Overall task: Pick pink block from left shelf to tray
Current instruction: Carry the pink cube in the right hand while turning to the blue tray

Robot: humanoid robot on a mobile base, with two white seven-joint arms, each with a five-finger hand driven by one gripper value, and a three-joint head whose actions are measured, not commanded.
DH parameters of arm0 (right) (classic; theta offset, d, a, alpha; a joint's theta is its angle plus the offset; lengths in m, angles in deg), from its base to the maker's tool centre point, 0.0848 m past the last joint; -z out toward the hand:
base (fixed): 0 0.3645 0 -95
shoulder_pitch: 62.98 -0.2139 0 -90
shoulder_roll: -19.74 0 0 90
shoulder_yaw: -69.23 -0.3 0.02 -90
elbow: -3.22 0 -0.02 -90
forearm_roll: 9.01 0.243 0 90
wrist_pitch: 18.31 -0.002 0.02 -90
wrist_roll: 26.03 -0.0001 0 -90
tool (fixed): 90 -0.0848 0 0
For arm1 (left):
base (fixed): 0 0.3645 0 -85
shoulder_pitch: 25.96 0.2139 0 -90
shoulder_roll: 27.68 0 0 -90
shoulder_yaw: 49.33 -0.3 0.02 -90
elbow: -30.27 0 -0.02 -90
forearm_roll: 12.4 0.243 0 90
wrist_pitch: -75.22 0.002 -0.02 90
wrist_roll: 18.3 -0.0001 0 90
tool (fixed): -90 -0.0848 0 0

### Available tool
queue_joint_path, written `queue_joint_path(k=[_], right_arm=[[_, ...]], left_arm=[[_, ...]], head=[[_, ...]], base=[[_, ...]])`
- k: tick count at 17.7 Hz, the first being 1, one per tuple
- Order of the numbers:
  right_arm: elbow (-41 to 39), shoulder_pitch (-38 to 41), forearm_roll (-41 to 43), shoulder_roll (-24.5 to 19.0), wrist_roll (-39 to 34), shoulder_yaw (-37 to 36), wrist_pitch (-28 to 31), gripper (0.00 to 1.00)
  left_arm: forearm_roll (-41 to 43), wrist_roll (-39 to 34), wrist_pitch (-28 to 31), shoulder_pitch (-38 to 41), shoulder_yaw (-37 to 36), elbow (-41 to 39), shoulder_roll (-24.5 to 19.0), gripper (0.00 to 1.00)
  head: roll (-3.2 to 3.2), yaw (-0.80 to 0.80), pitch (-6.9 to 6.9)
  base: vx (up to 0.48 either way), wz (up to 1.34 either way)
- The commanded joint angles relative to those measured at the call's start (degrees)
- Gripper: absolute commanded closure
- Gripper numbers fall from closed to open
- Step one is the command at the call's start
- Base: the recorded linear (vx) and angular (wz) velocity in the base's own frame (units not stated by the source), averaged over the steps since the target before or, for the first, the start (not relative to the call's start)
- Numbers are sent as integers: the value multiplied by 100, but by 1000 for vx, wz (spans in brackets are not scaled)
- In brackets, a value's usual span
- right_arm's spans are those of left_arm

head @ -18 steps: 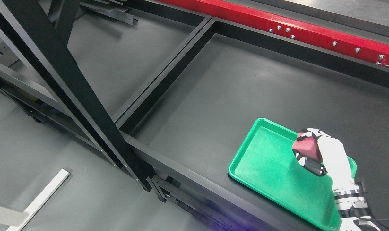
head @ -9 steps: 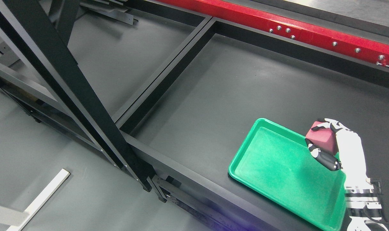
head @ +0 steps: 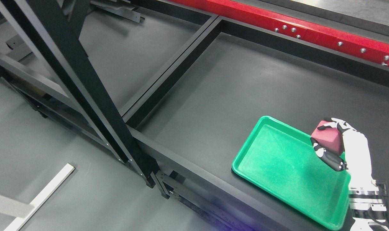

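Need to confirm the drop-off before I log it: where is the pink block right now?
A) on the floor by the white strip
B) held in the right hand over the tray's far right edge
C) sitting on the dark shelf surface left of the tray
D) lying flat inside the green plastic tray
B: the right hand has its fingers wrapped around the pink block, above the far right rim of the green plastic tray, not released.

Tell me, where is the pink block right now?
In the head view it sits at the lower right, gripped in the right hand: the pink block is over the green tray's far right edge.
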Motion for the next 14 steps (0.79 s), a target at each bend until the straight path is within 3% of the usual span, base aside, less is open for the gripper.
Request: queue_joint_path(k=[1, 14], right_arm=[[-38, 28, 19, -112, 18, -155, -18, 96], [-29, 55, 62, -112, 18, -234, 17, 97]], left_arm=[[9, -5, -4, 53, 0, 0, -100, 0], [9, -5, -4, 53, 0, 0, -100, 0]], head=[[0, 0, 0], [0, 0, 0]], base=[[-49, 102], [-55, 265]])
